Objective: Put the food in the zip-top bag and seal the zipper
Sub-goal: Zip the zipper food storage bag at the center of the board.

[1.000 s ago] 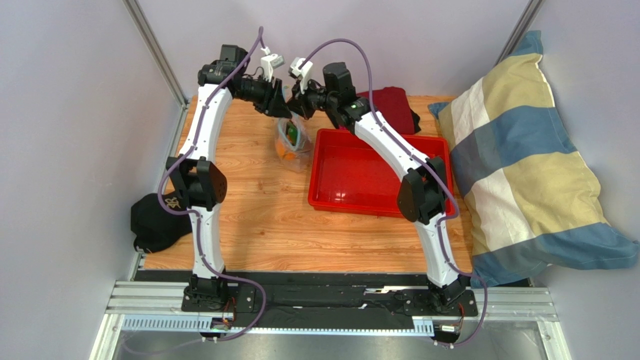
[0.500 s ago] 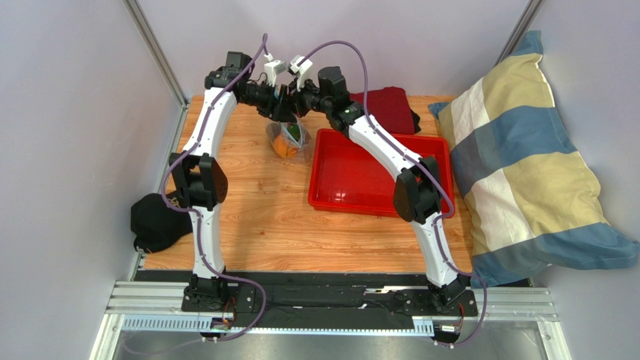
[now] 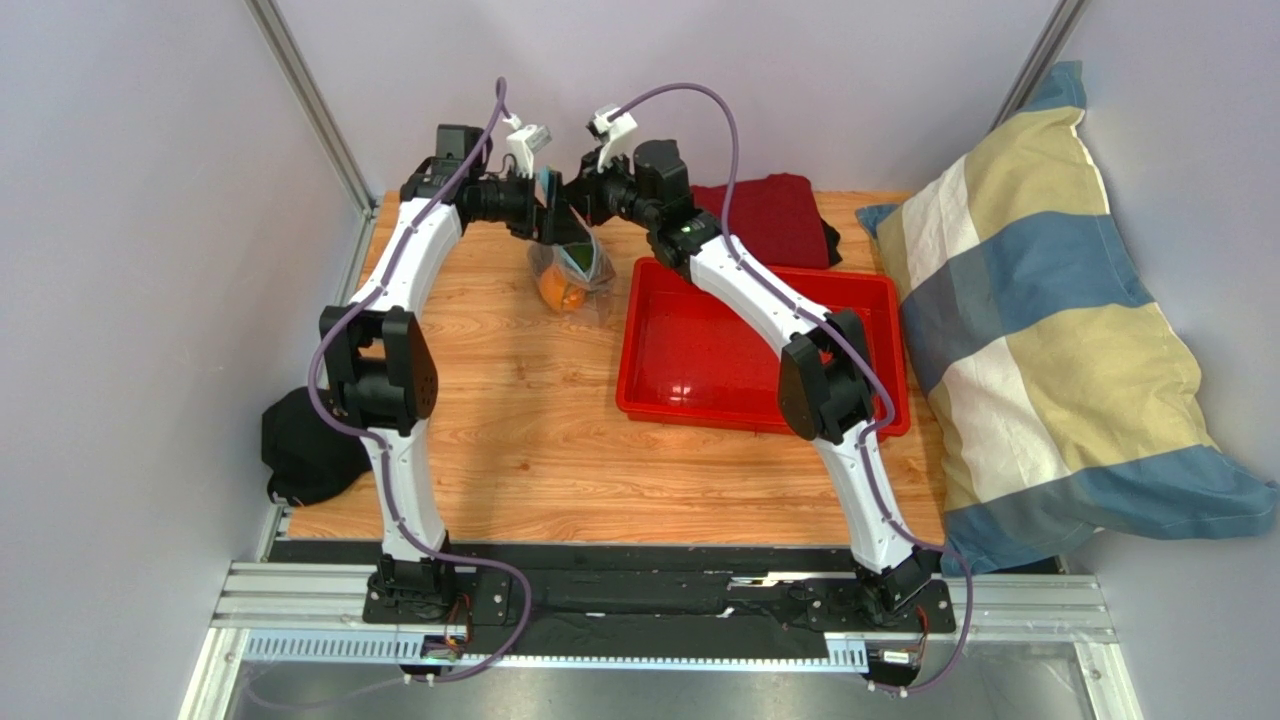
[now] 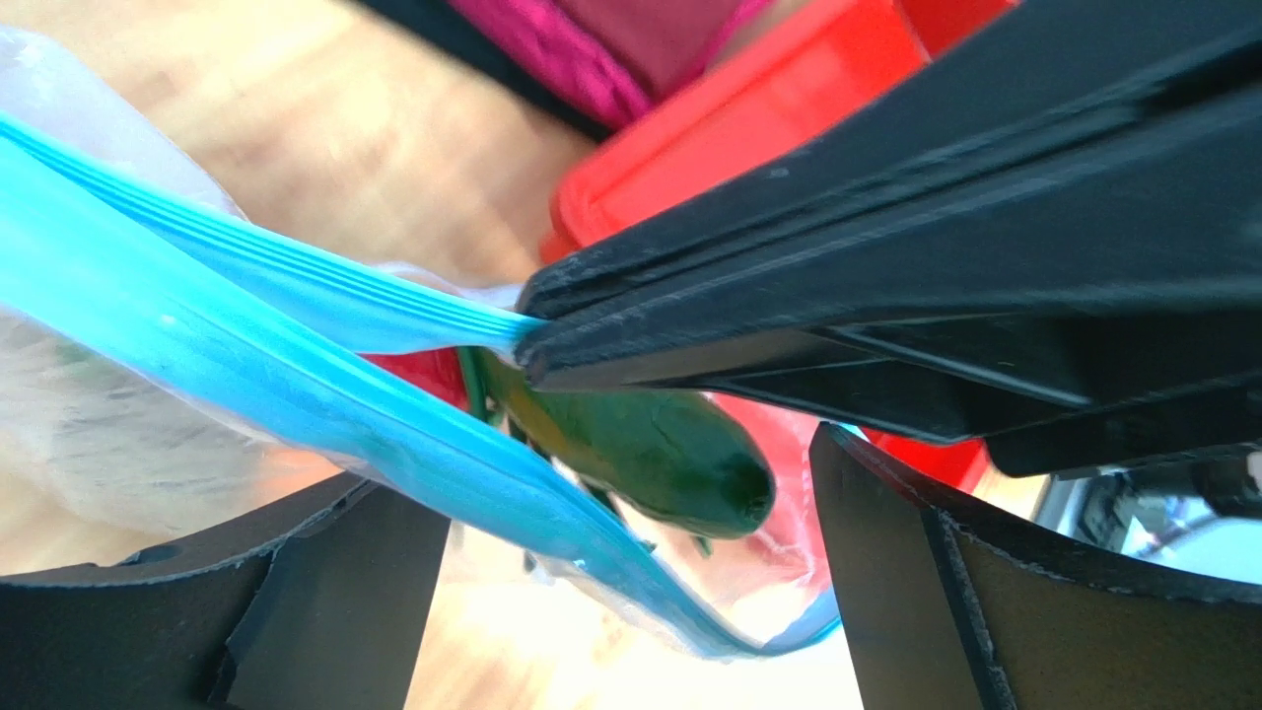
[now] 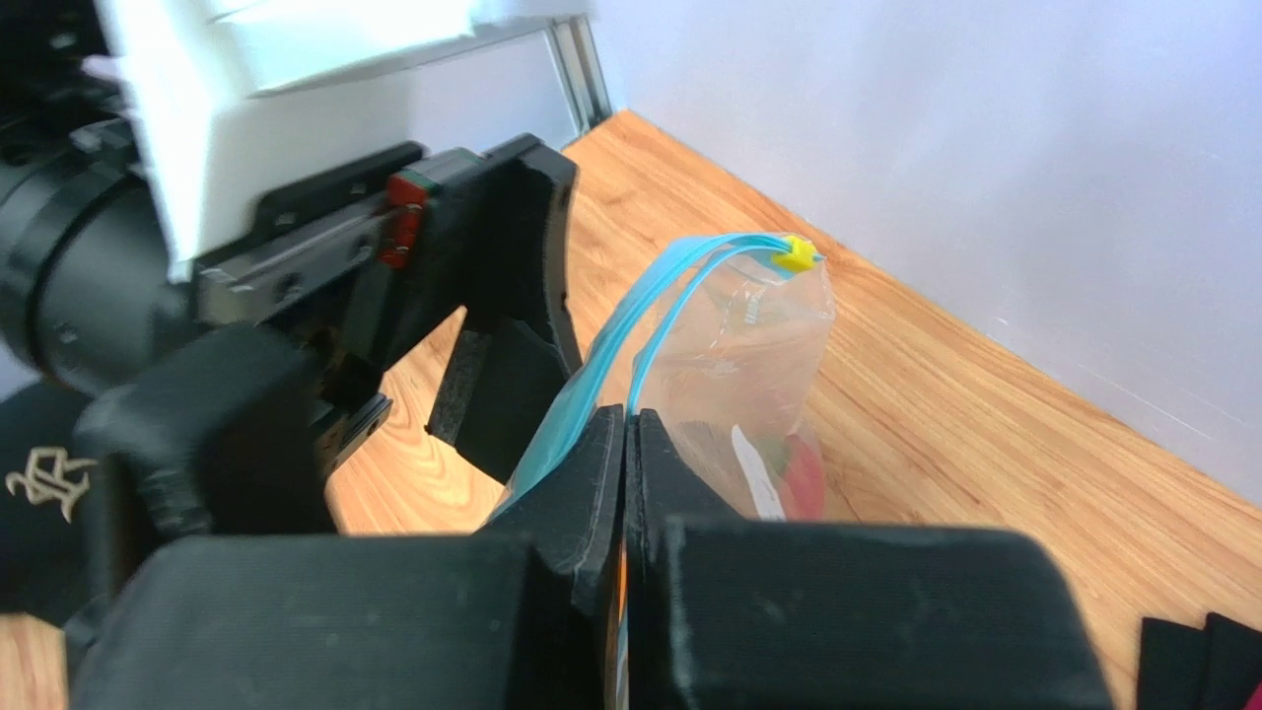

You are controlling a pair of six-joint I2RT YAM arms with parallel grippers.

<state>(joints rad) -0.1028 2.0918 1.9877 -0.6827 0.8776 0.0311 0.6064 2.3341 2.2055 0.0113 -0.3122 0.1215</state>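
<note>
Left gripper: I have it wide, and the bluish zipper strip runs between its fingers unpinched.
Clear floppy zip-top bag: it hangs below both grippers, with a dark green vegetable and an orange fruit inside.
Right gripper: clamped partway along the strip.
Seal: I'd close the left just beside the right's fingers, then slide it away along the strip with steady tension.

I see a wooden tabletop with a red tray lying flat right of centre. A dark red cloth lies behind the tray at the far edge. A black cap sits at the left edge, and a striped pillow overlaps the right edge.
</note>
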